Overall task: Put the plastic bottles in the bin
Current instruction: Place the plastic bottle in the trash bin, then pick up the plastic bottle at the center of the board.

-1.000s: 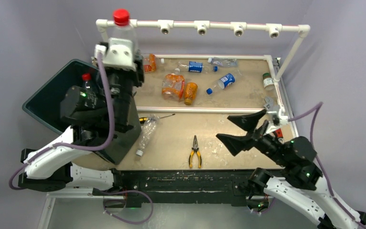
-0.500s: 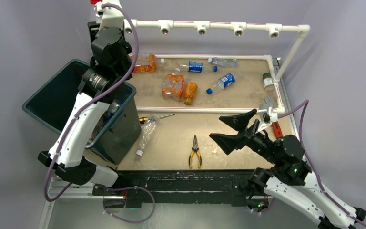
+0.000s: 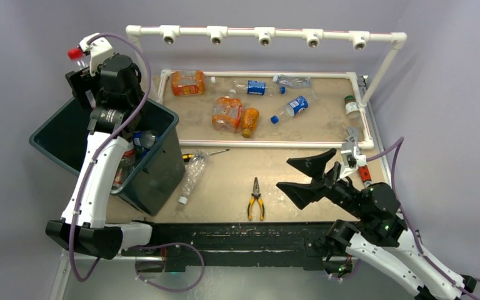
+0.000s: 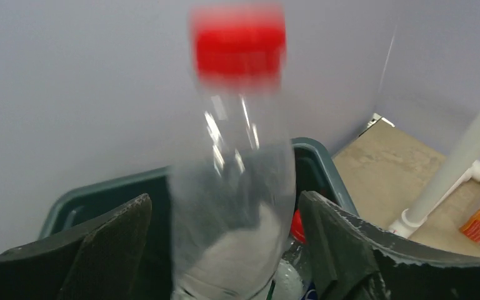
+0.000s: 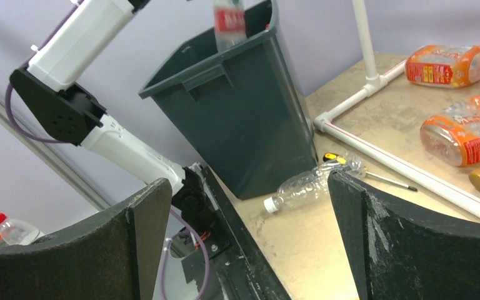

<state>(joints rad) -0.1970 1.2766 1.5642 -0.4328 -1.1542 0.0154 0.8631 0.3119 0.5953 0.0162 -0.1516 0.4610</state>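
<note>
My left hand [image 4: 223, 199] hangs over the bin [image 4: 87, 194] with its fingers spread. A clear bottle [image 4: 237, 137] with a red cap [image 4: 238, 42] stands upright between them, blurred. There is a visible gap on its left side and barely any on its right, so my hand is open around it and not squeezing it. The side view from my other wrist puts that bottle right above the bin's mouth. More bottles [image 3: 142, 141] already lie inside the bin. A second ago I was holding this bottle higher and further right, up by the white pipe frame [image 3: 262, 32] over the bin's right rim. Since then the arm has swung left across the bin and my fingers have parted. The orange bottle [image 3: 187, 82] in the desk's back-left corner was partly hidden by my arm then and now shows in full. My right hand [image 3: 284, 175] hovers wide open and empty over the near right part of the desk [image 3: 237, 165], hardly shifted. A crushed clear bottle [image 3: 192, 178] lies just beside the bin, and yellow-handled pliers [image 3: 255, 199] lie near the front edge.
</note>
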